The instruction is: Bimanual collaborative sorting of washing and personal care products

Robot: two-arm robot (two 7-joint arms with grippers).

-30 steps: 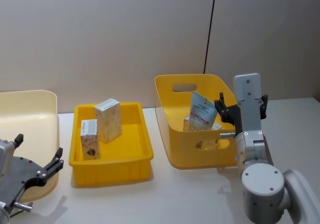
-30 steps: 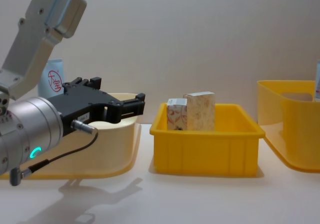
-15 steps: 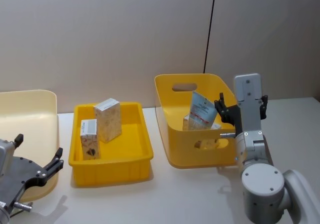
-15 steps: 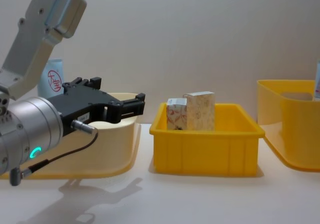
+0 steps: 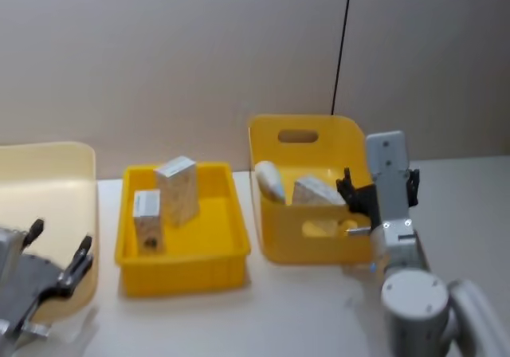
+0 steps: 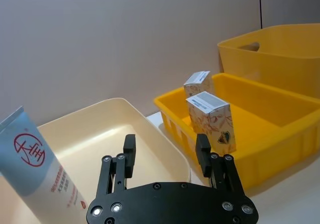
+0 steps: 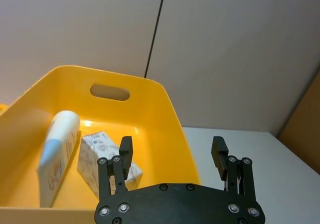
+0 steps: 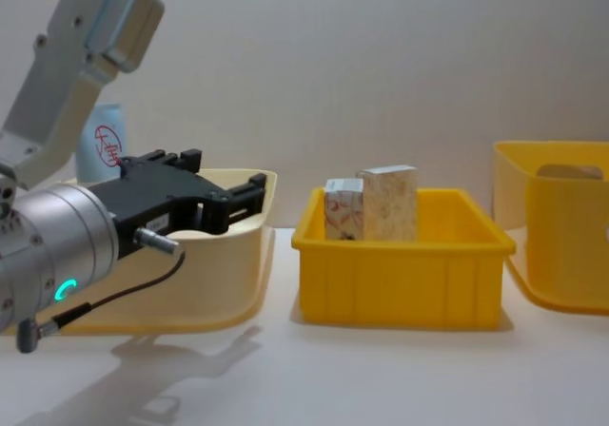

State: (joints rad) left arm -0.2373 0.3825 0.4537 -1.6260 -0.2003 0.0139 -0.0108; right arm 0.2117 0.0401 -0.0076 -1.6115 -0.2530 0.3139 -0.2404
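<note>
Backdrop: plain beige wall (image 5: 175,46) with a dark vertical seam; pale counter (image 8: 381,369) under everything.
Cream bin (image 5: 48,182): far left, cut off by the head view's edge; holds one light-blue tube with red round logo (image 6: 35,169), leaning against the wall of the bin, lower end cut off at the bottom edge of the left wrist view; small print too fine to read.
Left gripper (image 6: 165,154): low at the near left, over the cream bin's near rim; fingers apart, nothing between them.
Shallow yellow tray (image 5: 183,253): middle, just beside the cream bin; holds two patterned cartons upright.
Shorter carton (image 5: 147,221): nearer, toward the tray's left wall; bottom hidden by the tray wall in the chest view.
Taller carton (image 5: 179,190): just behind it, close, contact unclear.
Deep yellow bin (image 5: 307,237): right of the tray, handle slot in the back wall; cut off at the chest view's right edge.
Tube in deep bin (image 7: 57,159): lying tilted along the bin's left side, print hard to make out.
Carton in deep bin (image 7: 100,156): beside the tube, lying at a slant, partly hidden behind a gripper finger.
Right gripper (image 7: 172,151): at the deep bin's near right rim; fingers spread, holding nothing.
</note>
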